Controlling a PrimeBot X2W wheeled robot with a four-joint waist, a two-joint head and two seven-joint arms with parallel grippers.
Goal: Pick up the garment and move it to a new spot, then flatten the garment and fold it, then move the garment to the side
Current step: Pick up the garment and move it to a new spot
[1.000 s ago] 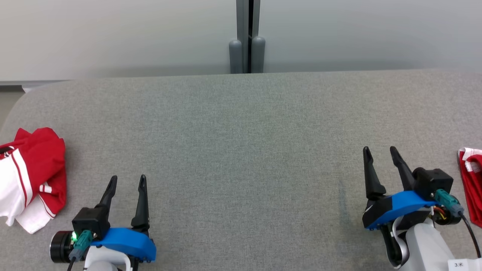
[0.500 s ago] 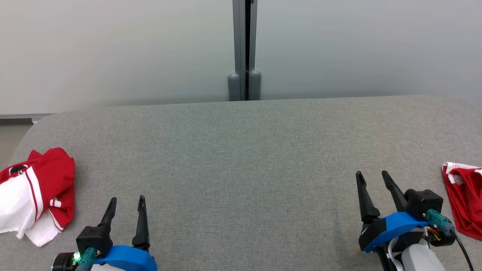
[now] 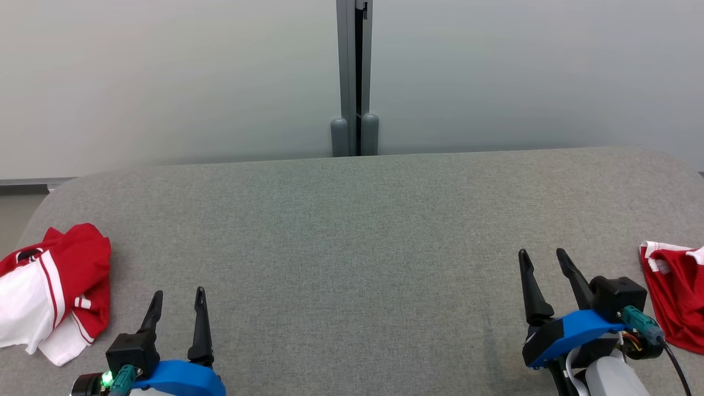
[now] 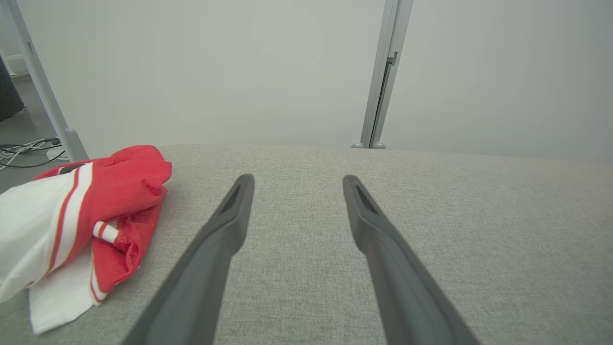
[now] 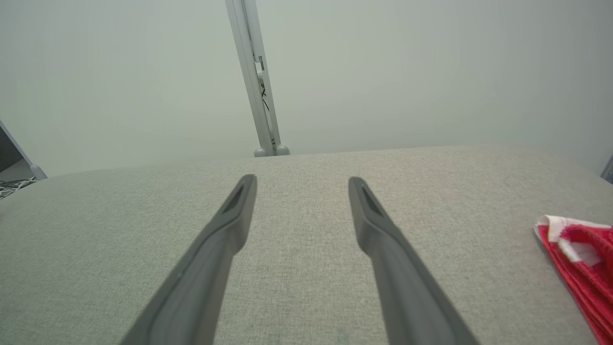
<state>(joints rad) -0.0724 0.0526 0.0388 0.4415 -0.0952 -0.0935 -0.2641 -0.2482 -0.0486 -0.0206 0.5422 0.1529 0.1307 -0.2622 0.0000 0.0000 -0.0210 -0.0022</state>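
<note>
Lying crumpled garment (image 3: 49, 291): red-and-white, bunched at the table's left edge, touching neither gripper; unfolded, so judged the piece to pick up
Left gripper (image 3: 179, 292): fingers spread with nothing between them, low over the table just right of the garment; judged parked at the ready, not yet reaching
Table (image 3: 352, 247): grey cloth top with a bare middle, probably the spot for flattening and folding
Right gripper (image 3: 542, 253): fingers spread and empty, pointing up the table, near the red piece
Red piece (image 3: 674, 297): lies low at the right edge, cut off by the frame; looks set aside, though whether it is folded cannot be told
Left wrist view: adds the garment's white panel, its striped cuff, and floor cables (image 4: 24, 148) beyond the table
Right wrist view: adds a closer look at the red piece's white-trimmed corner
</note>
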